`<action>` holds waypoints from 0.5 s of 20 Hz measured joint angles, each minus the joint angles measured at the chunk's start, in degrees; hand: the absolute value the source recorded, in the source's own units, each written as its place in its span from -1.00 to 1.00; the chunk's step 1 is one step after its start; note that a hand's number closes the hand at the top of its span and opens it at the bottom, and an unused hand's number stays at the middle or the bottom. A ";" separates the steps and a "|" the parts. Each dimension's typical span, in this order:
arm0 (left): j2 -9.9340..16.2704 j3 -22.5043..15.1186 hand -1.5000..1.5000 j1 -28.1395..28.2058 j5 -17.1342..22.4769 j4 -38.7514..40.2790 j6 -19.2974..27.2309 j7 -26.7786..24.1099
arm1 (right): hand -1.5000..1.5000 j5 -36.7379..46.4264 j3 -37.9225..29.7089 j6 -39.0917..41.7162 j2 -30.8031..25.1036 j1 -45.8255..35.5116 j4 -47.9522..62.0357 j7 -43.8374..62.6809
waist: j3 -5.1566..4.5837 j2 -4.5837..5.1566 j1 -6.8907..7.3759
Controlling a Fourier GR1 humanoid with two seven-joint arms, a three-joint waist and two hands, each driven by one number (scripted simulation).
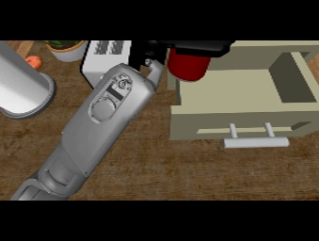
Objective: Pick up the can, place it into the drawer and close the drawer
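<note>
Grey forearm slants from seven o'clock toward one o'clock, its black left hand curled around the red can, held above the open drawer's back-left corner.

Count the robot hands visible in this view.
1. A black hand at the top centre is curled round the red can, over the open drawer's left end. The other hand shows nowhere.

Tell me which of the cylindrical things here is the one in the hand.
The red can, held by the black hand over the open drawer. The big white cylinder stands untouched at the far left of the counter.
</note>
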 measured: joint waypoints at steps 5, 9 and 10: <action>0.01 -0.95 1.00 -7.76 3.43 8.80 2.55 -1.29 | -1.00 0.32 0.46 -0.67 -0.28 -1.46 0.44 0.63 | 0.01 0.16 -0.49; 0.00 -1.50 1.00 -12.47 6.33 15.69 2.77 -3.26 | -1.00 -0.16 0.06 -0.56 -0.69 -1.94 -0.01 1.51 | 0.03 0.26 -0.84; 0.00 -2.06 1.00 -13.39 7.22 17.15 3.04 -3.74 | -1.00 0.02 0.36 -0.42 -0.41 -1.69 -0.06 1.17 | 0.03 0.29 -1.00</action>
